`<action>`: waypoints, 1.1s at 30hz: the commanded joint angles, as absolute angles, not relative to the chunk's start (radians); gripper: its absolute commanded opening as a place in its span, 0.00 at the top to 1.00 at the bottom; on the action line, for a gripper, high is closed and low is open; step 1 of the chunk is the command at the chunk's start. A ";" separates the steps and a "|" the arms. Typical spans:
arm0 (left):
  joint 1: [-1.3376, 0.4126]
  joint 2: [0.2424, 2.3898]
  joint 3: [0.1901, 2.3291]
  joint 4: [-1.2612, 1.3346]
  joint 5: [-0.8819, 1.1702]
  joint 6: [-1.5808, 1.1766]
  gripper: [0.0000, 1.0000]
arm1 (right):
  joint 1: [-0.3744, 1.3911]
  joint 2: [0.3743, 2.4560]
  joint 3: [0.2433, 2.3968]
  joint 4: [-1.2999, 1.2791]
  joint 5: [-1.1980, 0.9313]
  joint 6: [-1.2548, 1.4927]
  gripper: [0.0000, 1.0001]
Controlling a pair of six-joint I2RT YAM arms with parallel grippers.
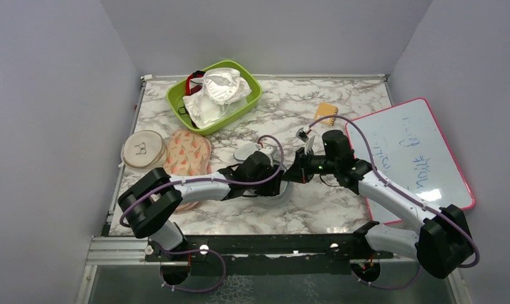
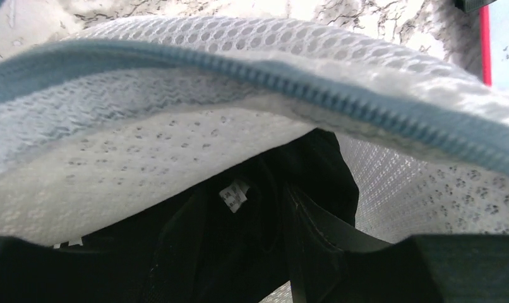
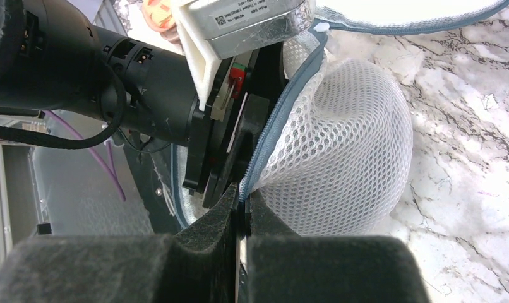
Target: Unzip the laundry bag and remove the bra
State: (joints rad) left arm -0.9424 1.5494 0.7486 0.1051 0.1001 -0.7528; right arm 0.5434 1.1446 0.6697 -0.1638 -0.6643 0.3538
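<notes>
The round white mesh laundry bag with a grey-blue zip band lies mid marble-patterned table, mouth gaping. The right gripper pinches the band; the left gripper reaches inside, its grip hidden. I'd hold the rim steady and draw the black fabric bra out slowly

Shows white marble veined in grey all over the table; bears a lime-green tray at the back left, set askew; keeps a beige round disc with a small black icon at the left edge, touching a peach patterned pouch just to its right; carries a small tan square towards the back right, near a pink-framed whiteboard lying flat along the right side, faintly marked in blue; holds the laundry bag around the middle, white mesh dome resting on the marble, grey-blue zip band lifted open.
</notes>
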 commanded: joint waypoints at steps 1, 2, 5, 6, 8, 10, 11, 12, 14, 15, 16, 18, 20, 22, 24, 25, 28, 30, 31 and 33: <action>-0.966 1.548 0.725 0.202 0.119 -0.785 0.54 | 0.548 1.133 0.668 -0.134 -0.695 0.340 0.99; -0.974 1.544 0.718 0.215 0.114 -0.785 0.50 | 0.548 1.135 0.673 -0.139 -0.697 0.336 0.99; -0.994 1.547 0.702 0.228 0.073 -0.790 0.39 | 0.548 1.148 0.692 -0.159 -0.706 0.323 0.99; -0.997 1.553 0.700 0.227 0.062 -0.790 0.37 | 0.548 1.150 0.697 -0.165 -0.707 0.320 0.99; -1.001 1.571 0.700 0.230 0.042 -0.787 0.34 | 0.547 1.145 0.697 -0.172 -0.705 0.318 0.99; -1.002 1.595 0.706 0.225 0.027 -0.785 0.29 | 0.548 1.134 0.689 -0.172 -0.699 0.322 0.99; -1.003 1.612 0.709 0.223 0.025 -0.783 0.28 | 0.548 1.128 0.682 -0.171 -0.696 0.325 0.99; -1.003 1.626 0.713 0.223 0.022 -0.782 0.27 | 0.548 1.122 0.671 -0.170 -0.693 0.329 0.99; -1.007 1.654 0.719 0.227 0.008 -0.779 0.25 | 0.547 1.109 0.646 -0.164 -0.690 0.336 0.99; -1.010 1.669 0.723 0.226 -0.008 -0.772 0.25 | 0.548 1.103 0.634 -0.161 -0.688 0.338 0.99; -1.016 1.683 0.725 0.220 -0.033 -0.764 0.25 | 0.548 1.098 0.623 -0.159 -0.682 0.342 0.99; -1.019 1.721 0.728 0.202 -0.082 -0.750 0.26 | 0.548 1.092 0.611 -0.160 -0.677 0.343 0.99; -1.019 1.759 0.730 0.185 -0.112 -0.741 0.31 | 0.548 1.086 0.602 -0.165 -0.673 0.343 0.99; -1.019 1.793 0.733 0.183 -0.112 -0.728 0.44 | 0.547 1.082 0.590 -0.167 -0.669 0.345 0.99; -1.019 1.817 0.732 0.184 -0.103 -0.715 0.59 | 0.547 1.082 0.576 -0.168 -0.672 0.350 0.99; -1.019 1.819 0.729 0.183 -0.099 -0.712 0.66 | 0.548 1.078 0.566 -0.169 -0.673 0.354 0.99; -1.019 1.775 0.695 0.201 -0.088 -0.705 0.82 | 0.548 1.061 0.536 -0.173 -0.643 0.366 0.99; -1.019 1.717 0.670 0.210 -0.085 -0.691 0.89 | 0.547 1.045 0.528 -0.192 -0.586 0.374 0.99; -1.019 1.681 0.662 0.204 -0.088 -0.685 0.93 | 0.547 1.040 0.530 -0.207 -0.552 0.376 0.99; -1.019 1.607 0.654 0.172 -0.103 -0.667 1.00 | 0.548 1.037 0.542 -0.247 -0.475 0.381 0.99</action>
State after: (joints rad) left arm -1.0149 1.6955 0.7208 0.3553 -0.0723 -0.7204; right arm 0.5423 1.0634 0.5362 -0.2096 -0.5930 0.3611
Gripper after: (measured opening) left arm 0.060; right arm 0.012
